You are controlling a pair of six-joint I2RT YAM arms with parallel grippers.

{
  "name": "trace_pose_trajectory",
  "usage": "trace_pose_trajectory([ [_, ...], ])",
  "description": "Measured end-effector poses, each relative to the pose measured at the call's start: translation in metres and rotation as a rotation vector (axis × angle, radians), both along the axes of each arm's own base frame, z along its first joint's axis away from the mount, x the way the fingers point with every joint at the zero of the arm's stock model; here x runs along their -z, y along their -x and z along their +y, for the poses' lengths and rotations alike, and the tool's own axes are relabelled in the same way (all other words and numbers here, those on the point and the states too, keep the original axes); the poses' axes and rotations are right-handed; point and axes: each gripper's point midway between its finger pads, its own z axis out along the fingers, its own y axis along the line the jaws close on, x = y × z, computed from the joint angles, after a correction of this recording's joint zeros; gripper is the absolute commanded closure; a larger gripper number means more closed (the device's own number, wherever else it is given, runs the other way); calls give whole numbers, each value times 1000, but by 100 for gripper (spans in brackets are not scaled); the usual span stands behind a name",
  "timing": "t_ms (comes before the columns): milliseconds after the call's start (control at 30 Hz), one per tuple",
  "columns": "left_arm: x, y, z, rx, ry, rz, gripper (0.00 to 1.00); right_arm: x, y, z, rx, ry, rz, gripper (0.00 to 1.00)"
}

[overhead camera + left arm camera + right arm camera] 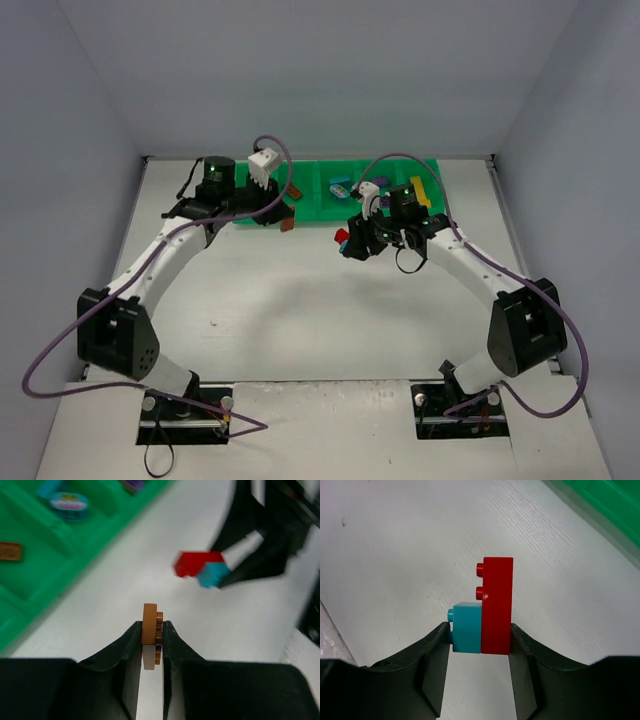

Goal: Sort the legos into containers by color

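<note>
White table (pixel 300 310) — green tray (pixel 310 208) (far side).

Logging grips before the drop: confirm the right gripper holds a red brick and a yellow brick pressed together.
Wrong on one colour. The right gripper holds a red brick and a cyan brick pressed together, not a yellow one; the right wrist view shows it.

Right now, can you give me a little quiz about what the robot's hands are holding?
1. True or false: the left gripper holds a brown brick.
2. The right gripper pinches: A) a red brick and a cyan brick together, B) one yellow brick, C) nothing.
3. What colour is the tray?
Key: 1 true; 2 A; 3 green.
</note>
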Motion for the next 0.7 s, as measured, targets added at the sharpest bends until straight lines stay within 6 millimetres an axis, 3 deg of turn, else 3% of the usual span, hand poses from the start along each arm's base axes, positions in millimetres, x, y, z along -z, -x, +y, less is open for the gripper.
trace_pose_trajectory([
  [133,-5,-78,2,-214,0,-42,89,2,6,-14,77,10,12,100],
  [167,-4,-92,2,-250,1,-46,84,1,8,-16,89,6,10,100],
  [333,14,-158,0,-400,-1,-45,82,-8,15,-20,123,-20,-2,100],
  [433,36,-186,1,-464,-24,-29,77,-13,15,-20,136,-32,-7,100],
  [500,50,-201,1,-494,-42,-18,66,-15,14,-19,140,-37,-12,100],
  [533,57,-206,1,-504,-49,-14,53,-17,14,-19,141,-40,-14,100],
  [600,66,-216,1,-523,-59,-5,36,-18,14,-19,142,-44,-18,100],
  [700,71,-222,2,-546,-70,5,28,-20,14,-19,142,-48,-24,100],
])
